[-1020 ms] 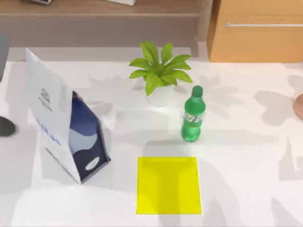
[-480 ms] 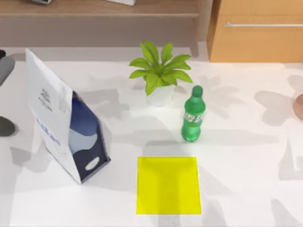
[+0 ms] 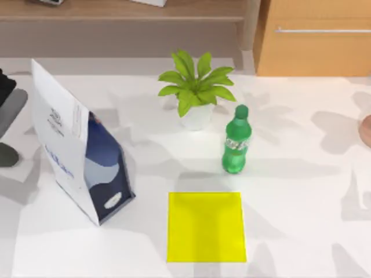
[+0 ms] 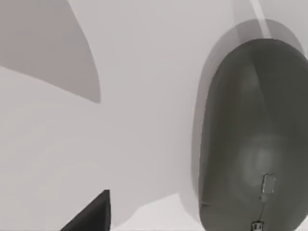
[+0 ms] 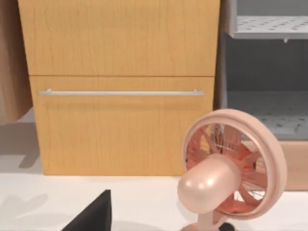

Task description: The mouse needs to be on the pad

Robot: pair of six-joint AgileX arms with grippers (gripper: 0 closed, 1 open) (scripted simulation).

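Note:
The mouse point(image 3: 7, 154) is a small dark grey oval at the far left edge of the table, to the left of the paper bag. In the left wrist view the mouse point(image 4: 255, 139) looms large and close on the white tabletop. My left gripper point(image 3: 10, 103) hangs at the left edge, just behind the mouse, with its light grey bar and black body partly cut off. The pad point(image 3: 206, 227) is a flat yellow square at the front centre, bare, far to the right of the mouse. A black part of my right gripper point(image 5: 91, 215) shows in the right wrist view.
A white-and-navy paper bag point(image 3: 78, 147) stands between the mouse and the pad. A green bottle point(image 3: 236, 142) and a potted plant point(image 3: 196, 87) stand behind the pad. A pink fan point(image 5: 226, 168) sits at the right edge, before a wooden cabinet point(image 5: 120, 86).
My left gripper has come further into the top view at the left edge, moving toward the front of the table and closer to the mouse. Nothing else has moved.

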